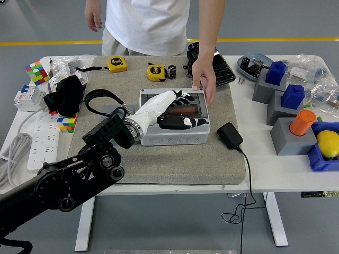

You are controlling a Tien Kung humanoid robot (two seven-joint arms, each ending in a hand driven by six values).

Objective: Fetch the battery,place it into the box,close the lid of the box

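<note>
A grey box (175, 139) with a clear lid (189, 108) sits on the grey mat. The lid lies flat on the box, and a dark and orange thing shows through it. My left hand (184, 110), white forearm and black fingers (192, 123), lies spread flat on the lid and holds nothing. A person's hand (204, 82) touches the box's far right corner. A small black cylindrical battery (172, 72) stands on the mat behind the box, next to a yellow tape measure (155, 72). My right arm is out of view.
A black charger (229, 136) with its cable lies right of the box. A second tape measure (117, 63), a black strap (100, 98), puzzle cubes (36, 71) and a power strip (39, 138) are at the left. Grey and blue blocks (280, 100), an orange cylinder (303, 122) and a lemon (328, 144) are at the right.
</note>
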